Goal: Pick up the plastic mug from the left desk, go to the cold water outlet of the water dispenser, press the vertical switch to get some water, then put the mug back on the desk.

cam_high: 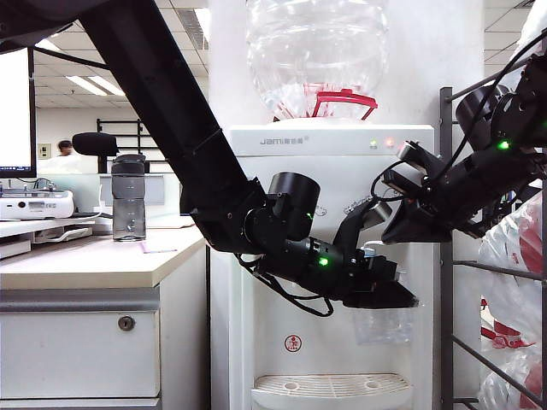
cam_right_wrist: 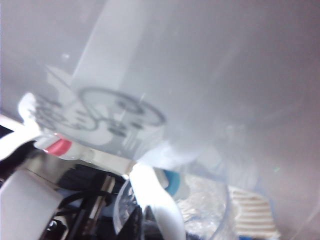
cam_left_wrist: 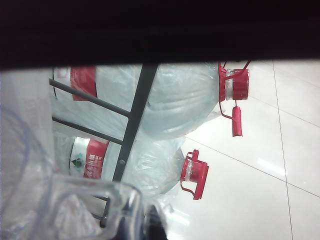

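Two arms at the water dispenser (cam_high: pixel 333 171). Hard to read: right wrist view blurred, left wrist view mostly dark at top. Left gripper (cam_high: pixel 389 295) jaws not seen directly; clamped on the plastic mug (cam_high: pixel 382 325), which hangs under it in front of the dispenser, above the drip grille (cam_high: pixel 332 389). Mug wall clear, faint in exterior view; rim and handle show at lower left of the left wrist view (cam_left_wrist: pixel 75 210). Right gripper (cam_high: pixel 408 224) jaws together, holding nothing, tip near the taps; contact w/ vertical switch (cam_right_wrist: pixel 155 200) cannot tell. Cold water outlet (cam_right_wrist: pixel 175 182) blue band visible just above mug rim. Water flow: cannot tell. Left desk (cam_high: pixel 85 260) carries a grey bottle (cam_high: pixel 128 198).
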Available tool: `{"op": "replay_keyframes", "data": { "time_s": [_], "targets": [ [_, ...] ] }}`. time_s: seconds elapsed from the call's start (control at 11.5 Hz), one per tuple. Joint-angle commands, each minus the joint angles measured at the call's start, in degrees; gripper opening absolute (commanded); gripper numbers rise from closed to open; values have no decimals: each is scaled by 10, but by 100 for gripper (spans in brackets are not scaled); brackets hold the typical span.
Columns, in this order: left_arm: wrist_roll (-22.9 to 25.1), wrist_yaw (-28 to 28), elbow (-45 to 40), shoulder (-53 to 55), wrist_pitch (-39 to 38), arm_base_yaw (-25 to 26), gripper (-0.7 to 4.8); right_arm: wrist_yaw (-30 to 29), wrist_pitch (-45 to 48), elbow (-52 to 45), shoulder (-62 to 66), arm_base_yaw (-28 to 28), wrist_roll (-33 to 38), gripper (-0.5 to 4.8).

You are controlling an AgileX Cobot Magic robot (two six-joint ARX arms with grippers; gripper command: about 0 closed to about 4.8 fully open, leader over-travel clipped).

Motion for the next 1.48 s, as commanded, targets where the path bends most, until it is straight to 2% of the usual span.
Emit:
{"op": "replay_keyframes", "data": {
  "time_s": [0.09, 0.61, 0.87, 1.22, 1.48],
  "targets": [
    [4, 3, 2, -6, 14, -1, -6, 3, -24, -2, 6, 0, 36, -5],
    [4, 3, 2, -6, 14, -1, -6, 19, -21, -3, 6, -1, 43, -5],
    [4, 3, 2, -6, 14, -1, -6, 0, -26, -2, -7, -2, 41, -5],
    [4, 3, 2, -6, 14, -1, -6, -5, -79, -2, -54, -9, 41, -5],
    [4, 3, 2, -6, 14, -1, -6, -9, -69, -1, -67, -12, 28, -5]
  ]
}}
